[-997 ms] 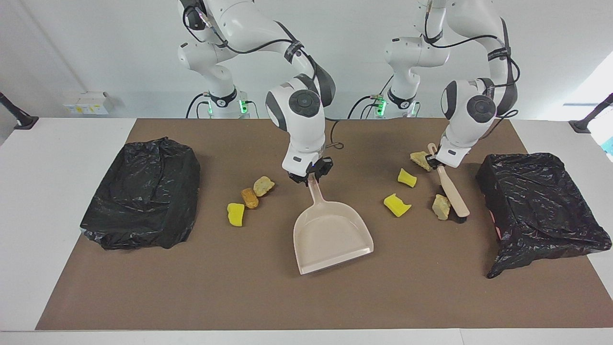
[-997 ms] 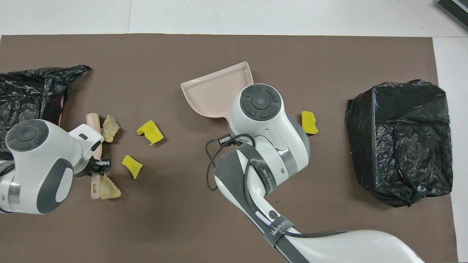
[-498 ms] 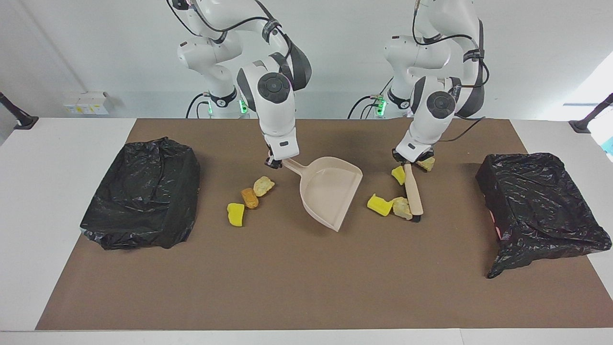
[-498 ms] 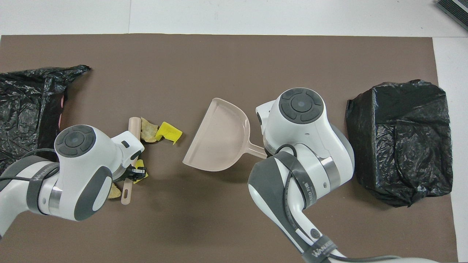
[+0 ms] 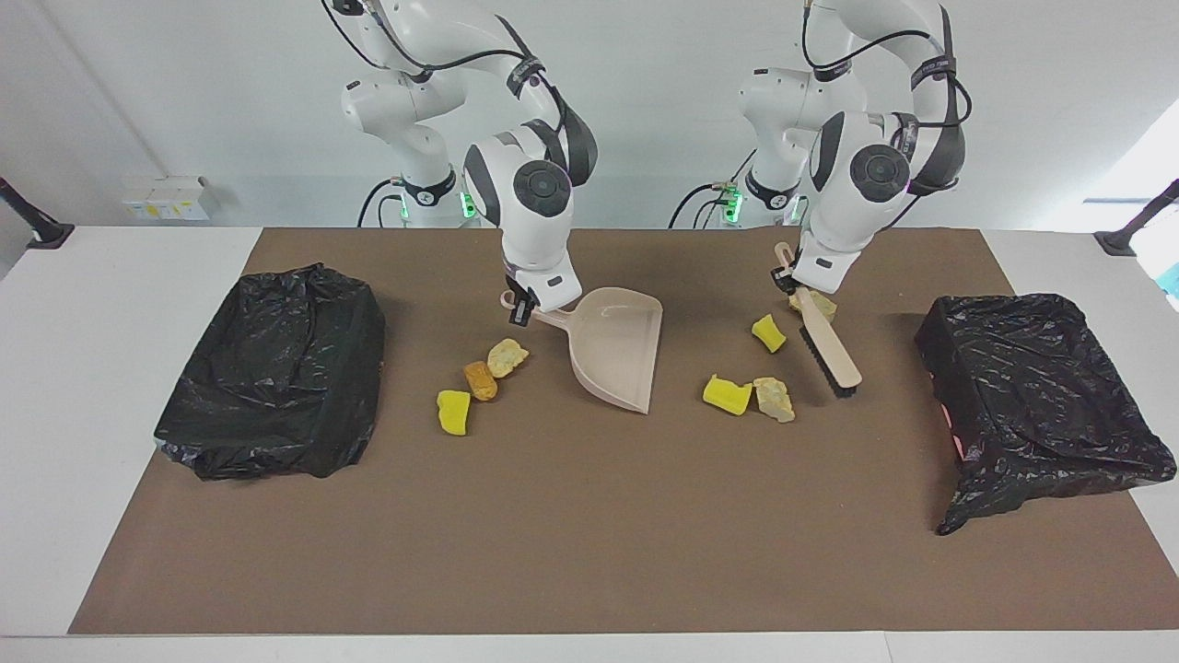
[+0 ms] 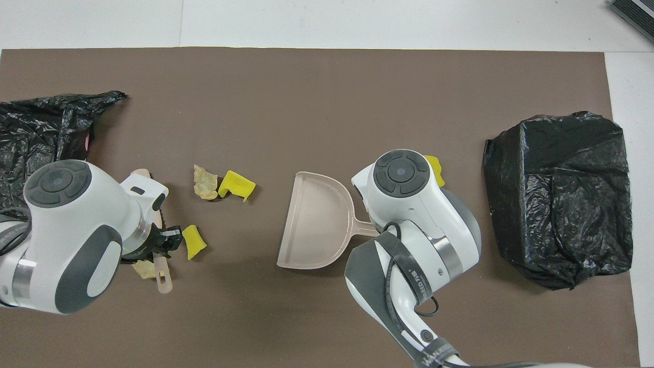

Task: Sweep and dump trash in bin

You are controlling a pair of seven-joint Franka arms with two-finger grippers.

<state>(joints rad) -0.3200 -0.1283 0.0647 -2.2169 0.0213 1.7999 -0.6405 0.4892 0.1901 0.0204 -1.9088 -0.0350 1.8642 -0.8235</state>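
Two black bins (image 5: 276, 368) (image 5: 1036, 391) are kept at the ends of the surface, ready for dumping. The dustpan (image 5: 612, 354) is clamped by the right jaws (image 5: 520, 308), tilted toward the trash (image 5: 741, 391); the brush (image 5: 829, 345) is clamped by the left jaws (image 5: 790, 281), raised beside it for sweeping.

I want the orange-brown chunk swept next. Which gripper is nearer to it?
Right. The right gripper, holding the dustpan, is just beside the orange-brown chunk; the left gripper holds the brush toward the left arm's end.
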